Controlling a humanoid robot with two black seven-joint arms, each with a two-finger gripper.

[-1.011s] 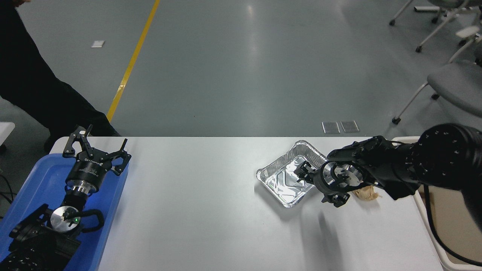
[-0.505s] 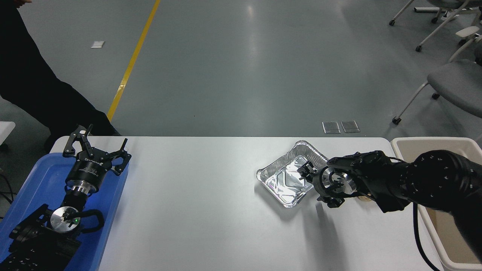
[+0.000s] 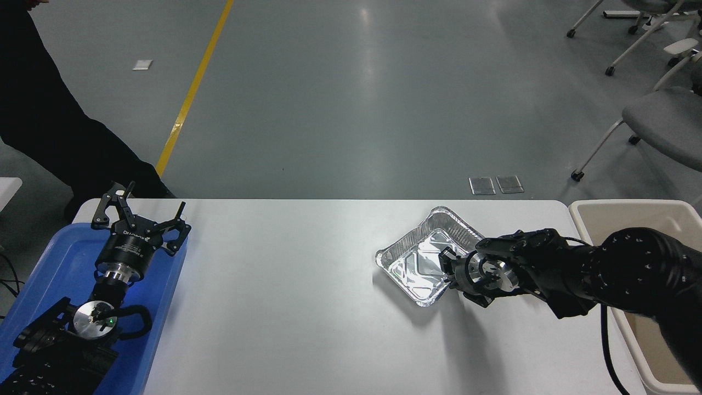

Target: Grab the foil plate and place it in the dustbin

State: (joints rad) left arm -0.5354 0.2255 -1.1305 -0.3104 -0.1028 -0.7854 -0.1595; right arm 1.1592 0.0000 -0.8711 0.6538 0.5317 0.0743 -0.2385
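The foil plate (image 3: 419,260) lies on the white table (image 3: 285,285), right of the middle, turned at an angle. My right gripper (image 3: 458,277) reaches in from the right and sits low at the plate's near right rim. Its jaws are closing, one finger (image 3: 445,256) inside the plate and the other outside, with the rim between them. The cream dustbin (image 3: 582,212) stands off the table's right end, partly hidden by my right arm. My left gripper (image 3: 140,220) is parked, open and empty, at the lower left.
A blue tray (image 3: 60,258) lies under the parked left arm at the table's left end. A person in dark clothes (image 3: 49,126) stands beyond the far left corner. Office chairs (image 3: 658,118) stand on the floor at the upper right.
My right gripper has dropped lower and moved onto the plate's near right rim. The arm now hides the crumpled brown paper ball. The plate has shifted slightly.
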